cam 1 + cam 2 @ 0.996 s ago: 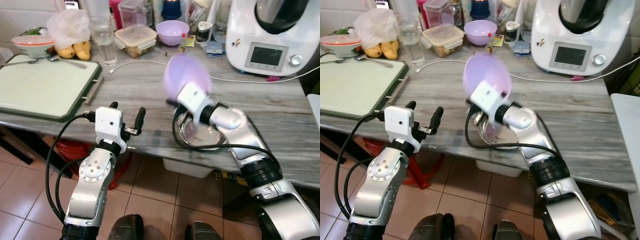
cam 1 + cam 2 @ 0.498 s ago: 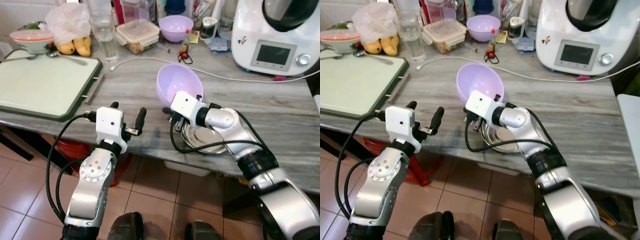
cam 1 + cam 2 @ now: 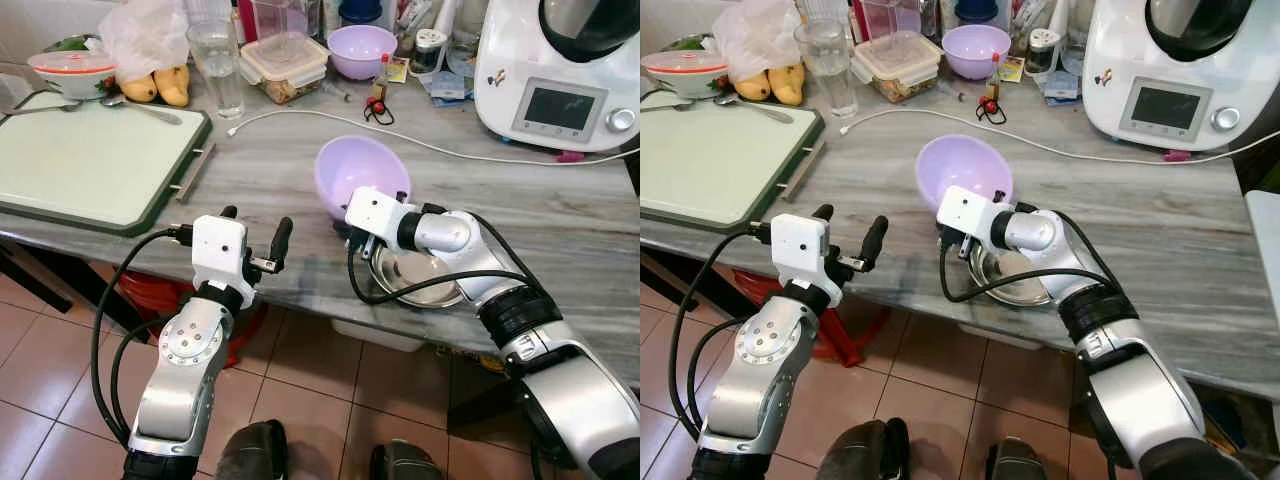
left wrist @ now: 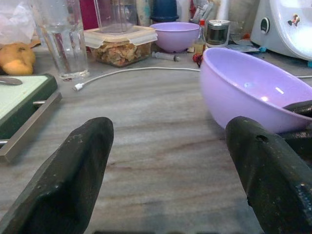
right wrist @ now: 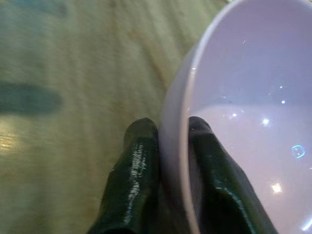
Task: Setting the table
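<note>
Right wrist view: right claw (image 5: 173, 134) pinches the bowl (image 3: 360, 175) rim, its base hidden, near the surface (image 3: 260, 170) front edge (left claw (image 3: 255, 222) gapes empty).

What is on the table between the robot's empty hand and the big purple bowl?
Nothing. Between the open left gripper and the purple bowl pinched in the right gripper there is only bare grey tabletop, seen plainly in the left wrist view.
</note>
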You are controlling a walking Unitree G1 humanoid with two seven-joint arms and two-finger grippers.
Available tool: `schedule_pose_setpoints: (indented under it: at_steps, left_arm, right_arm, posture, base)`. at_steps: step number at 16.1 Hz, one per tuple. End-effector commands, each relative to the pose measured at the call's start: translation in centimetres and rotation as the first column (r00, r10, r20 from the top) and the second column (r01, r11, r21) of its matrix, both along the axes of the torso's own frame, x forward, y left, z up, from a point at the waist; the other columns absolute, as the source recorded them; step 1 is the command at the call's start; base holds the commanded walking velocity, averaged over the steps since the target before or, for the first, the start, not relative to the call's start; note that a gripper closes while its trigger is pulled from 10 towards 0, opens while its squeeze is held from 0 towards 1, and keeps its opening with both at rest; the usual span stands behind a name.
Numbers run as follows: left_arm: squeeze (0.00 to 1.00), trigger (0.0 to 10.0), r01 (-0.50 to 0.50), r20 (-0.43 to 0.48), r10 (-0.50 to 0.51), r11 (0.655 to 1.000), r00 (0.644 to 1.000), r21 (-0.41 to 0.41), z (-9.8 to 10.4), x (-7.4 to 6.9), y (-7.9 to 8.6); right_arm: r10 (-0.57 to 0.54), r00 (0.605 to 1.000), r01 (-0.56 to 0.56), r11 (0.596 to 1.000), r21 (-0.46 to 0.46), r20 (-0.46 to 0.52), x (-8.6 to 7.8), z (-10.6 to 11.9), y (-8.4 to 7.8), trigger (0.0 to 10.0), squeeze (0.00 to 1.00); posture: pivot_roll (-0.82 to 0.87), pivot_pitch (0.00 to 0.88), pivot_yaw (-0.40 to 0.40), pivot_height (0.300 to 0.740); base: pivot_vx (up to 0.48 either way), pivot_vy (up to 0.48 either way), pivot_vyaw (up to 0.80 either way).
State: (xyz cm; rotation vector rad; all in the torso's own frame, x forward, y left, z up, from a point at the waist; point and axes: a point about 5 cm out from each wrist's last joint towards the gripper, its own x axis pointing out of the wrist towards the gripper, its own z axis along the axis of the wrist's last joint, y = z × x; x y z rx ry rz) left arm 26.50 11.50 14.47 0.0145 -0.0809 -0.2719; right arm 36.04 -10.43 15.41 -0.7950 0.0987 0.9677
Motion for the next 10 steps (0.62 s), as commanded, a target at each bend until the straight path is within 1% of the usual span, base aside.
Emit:
schedule_pose_setpoints:
  at_steps: [1,2,5,7,8,10]
  left_arm:
    - [0.0,10.0,-0.003,-0.003,0.003,1.0,1.0,-0.001,0.2,-0.2,0.0]
    - [0.0,10.0,-0.003,-0.006,0.003,1.0,1.0,0.0,0.1,-0.2,0.0]
    - [0.0,10.0,-0.003,-0.012,0.003,1.0,1.0,-0.004,0.0,-0.1,-0.1]
    - [0.0,10.0,-0.005,-0.016,0.005,1.0,1.0,-0.005,0.0,0.0,-0.1]
    - [0.0,10.0,-0.004,-0.019,0.004,1.0,1.0,-0.004,0.0,0.0,-0.1]
    - [0.0,10.0,-0.005,-0.02,0.005,1.0,1.0,-0.003,0.0,0.1,-0.1]
  right_arm:
    - [0.037,0.999,-0.038,0.999,0.038,0.017,0.2,2.1,0.5,10.0,1.0]
    - [0.041,0.998,-0.041,0.999,0.01,0.04,0.4,2.9,0.1,10.0,1.0]
    - [0.027,0.999,-0.027,0.999,-0.029,0.024,0.4,3.4,-0.7,10.0,1.0]
    - [0.023,1.0,-0.023,0.999,-0.046,0.013,0.4,3.7,-1.0,10.0,1.0]
    - [0.04,0.999,-0.04,0.997,-0.062,-0.009,0.1,3.6,-1.1,10.0,1.0]
    - [0.049,0.999,-0.05,0.996,-0.073,-0.013,-0.2,3.4,-1.0,10.0,1.0]
  posture:
    - [0.0,0.122,0.04,0.74]
    - [0.0,0.121,0.04,0.74]
    - [-0.01,0.12,0.038,0.74]
    - [-0.01,0.118,0.039,0.74]
    - [-0.01,0.117,0.038,0.74]
    - [0.0,0.115,0.038,0.74]
  base:
    - [0.0,0.0,0.0]
    - [0.0,0.0,0.0]
    - [0.0,0.0,0.0]
    - [0.0,0.0,0.0]
    - [0.0,0.0,0.0]
    - [0.0,0.0,0.0]
